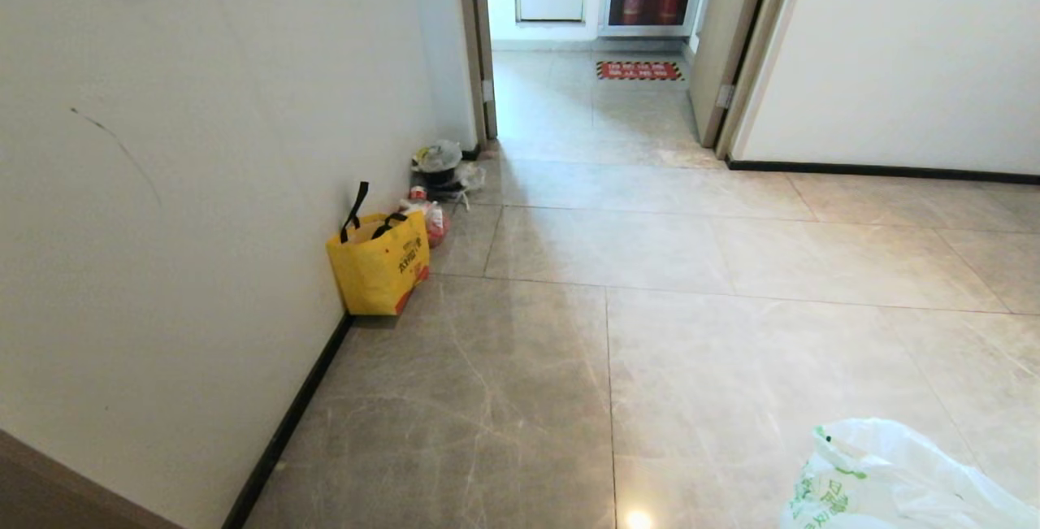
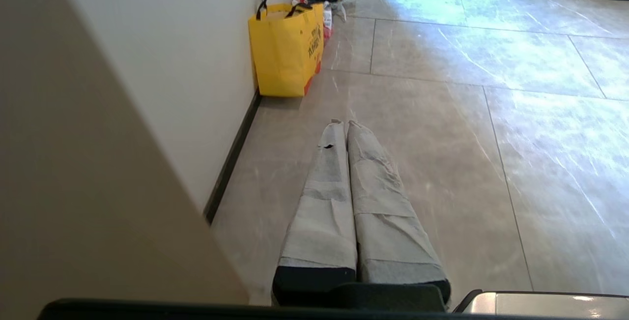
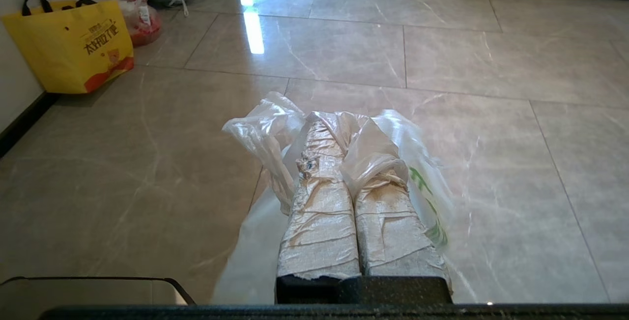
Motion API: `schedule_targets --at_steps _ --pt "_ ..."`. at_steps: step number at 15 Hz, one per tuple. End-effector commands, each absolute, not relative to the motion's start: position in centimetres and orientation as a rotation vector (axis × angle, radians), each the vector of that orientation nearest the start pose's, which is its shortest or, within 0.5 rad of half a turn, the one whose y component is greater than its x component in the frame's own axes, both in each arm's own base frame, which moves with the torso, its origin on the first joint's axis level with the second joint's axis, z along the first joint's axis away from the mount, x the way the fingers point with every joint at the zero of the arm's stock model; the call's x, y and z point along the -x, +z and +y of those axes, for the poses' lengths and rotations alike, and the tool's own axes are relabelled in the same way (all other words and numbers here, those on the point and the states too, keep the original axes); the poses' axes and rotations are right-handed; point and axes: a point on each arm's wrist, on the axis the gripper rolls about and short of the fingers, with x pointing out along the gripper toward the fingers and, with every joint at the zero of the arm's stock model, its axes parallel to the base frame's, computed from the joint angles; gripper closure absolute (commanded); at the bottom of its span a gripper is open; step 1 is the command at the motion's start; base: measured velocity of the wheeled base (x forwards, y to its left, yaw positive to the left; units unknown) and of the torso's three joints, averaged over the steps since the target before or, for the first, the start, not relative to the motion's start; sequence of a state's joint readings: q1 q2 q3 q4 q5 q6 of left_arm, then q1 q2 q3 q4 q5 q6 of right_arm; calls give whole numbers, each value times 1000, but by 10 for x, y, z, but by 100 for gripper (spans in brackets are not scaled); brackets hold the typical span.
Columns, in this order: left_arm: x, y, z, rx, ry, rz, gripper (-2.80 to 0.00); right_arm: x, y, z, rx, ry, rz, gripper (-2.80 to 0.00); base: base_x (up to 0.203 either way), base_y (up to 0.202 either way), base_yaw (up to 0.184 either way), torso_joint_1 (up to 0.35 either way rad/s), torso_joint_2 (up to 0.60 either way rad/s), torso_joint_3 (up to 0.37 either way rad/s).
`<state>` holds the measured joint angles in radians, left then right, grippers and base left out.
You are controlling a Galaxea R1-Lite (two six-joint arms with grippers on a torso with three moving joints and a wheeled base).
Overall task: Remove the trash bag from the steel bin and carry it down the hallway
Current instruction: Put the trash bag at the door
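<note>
The trash bag (image 1: 886, 480), thin white plastic with green printing, hangs at the lower right of the head view. My right gripper (image 3: 339, 124) is shut on the trash bag (image 3: 265, 135), whose crinkled plastic bunches round both taped fingers and drapes beneath them. The left gripper (image 2: 343, 124) is shut and holds nothing; it is held low over the floor near the left wall. Glossy beige tiles of the hallway (image 1: 650, 253) stretch ahead. The steel bin just shows at the bottom of both wrist views.
A yellow tote (image 1: 380, 265) with black handles stands against the left wall, with small rubbish bags (image 1: 439, 175) piled beyond it. An open doorway (image 1: 593, 98) lies ahead, with a red floor mat (image 1: 639, 71) past it. A brown edge (image 1: 49, 488) juts in at lower left.
</note>
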<state>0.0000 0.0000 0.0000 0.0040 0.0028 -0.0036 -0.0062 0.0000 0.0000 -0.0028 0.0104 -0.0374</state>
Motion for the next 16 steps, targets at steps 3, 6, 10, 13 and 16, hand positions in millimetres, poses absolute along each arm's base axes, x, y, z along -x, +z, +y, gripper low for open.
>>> schedule_targets --at_steps 3,6,10,13,16 --pt "23 75 0 5 3 5 0 23 76 0 37 5 -2 0 192 0 1 4 1 1" --pt "23 75 0 3 3 5 0 23 76 0 37 5 -2 0 202 0 1 2 6 2" --pt "23 75 0 5 3 5 0 23 76 0 37 5 -2 0 191 0 0 -1 3 3" --pt "23 75 0 5 3 5 0 23 76 0 37 5 -2 0 193 0 1 6 3 0" --pt "23 75 0 5 3 5 0 23 76 0 37 5 -2 0 190 0 -1 3 6 6"
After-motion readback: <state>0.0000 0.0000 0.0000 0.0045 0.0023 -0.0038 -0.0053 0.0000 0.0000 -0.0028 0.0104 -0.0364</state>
